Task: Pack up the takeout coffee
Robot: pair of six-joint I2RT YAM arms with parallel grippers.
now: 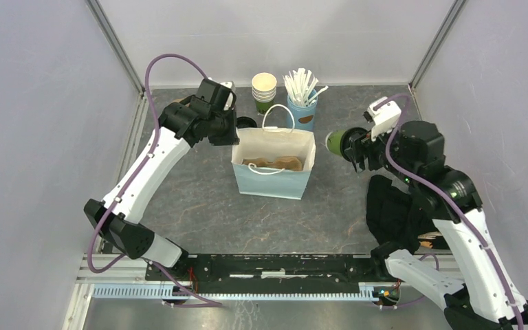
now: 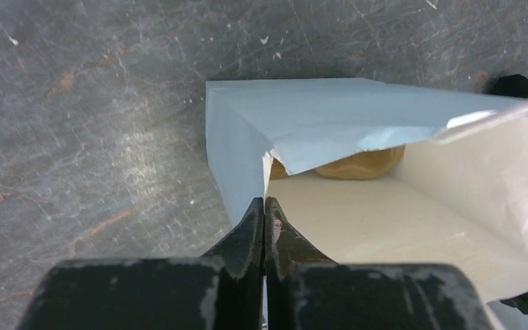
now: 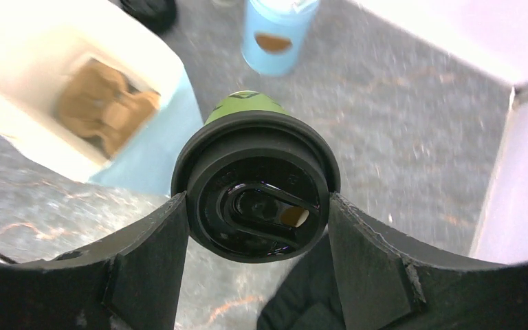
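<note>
**Right hand**: jaws spread wide, clamped on either side of the black lid of the takeout coffee. The cup is held sideways in the air, green base pointing toward the paper bag. It is just off the bag's right rim, above the tabletop, and not yet over the opening.

**Left hand**: closed tight, pinching the bag's rim at its left corner.

**Bag:** stands upright, mouth open, with a brown folded item lying inside. Behind it are a stack of lidless cups and a blue holder of stirrers.

**Risks, as I judge them:**
- The grip seems to bear on the lid alone. The lid could pop off and the cup drop.
- If the cup goes in sideways, it may come to rest on its side and leak.
- If the cup clips the thin rim, the bag could fold or tip, since only one corner is pinned.
- The brown item makes the bag's floor uneven, so the cup could topple when set down.
</note>
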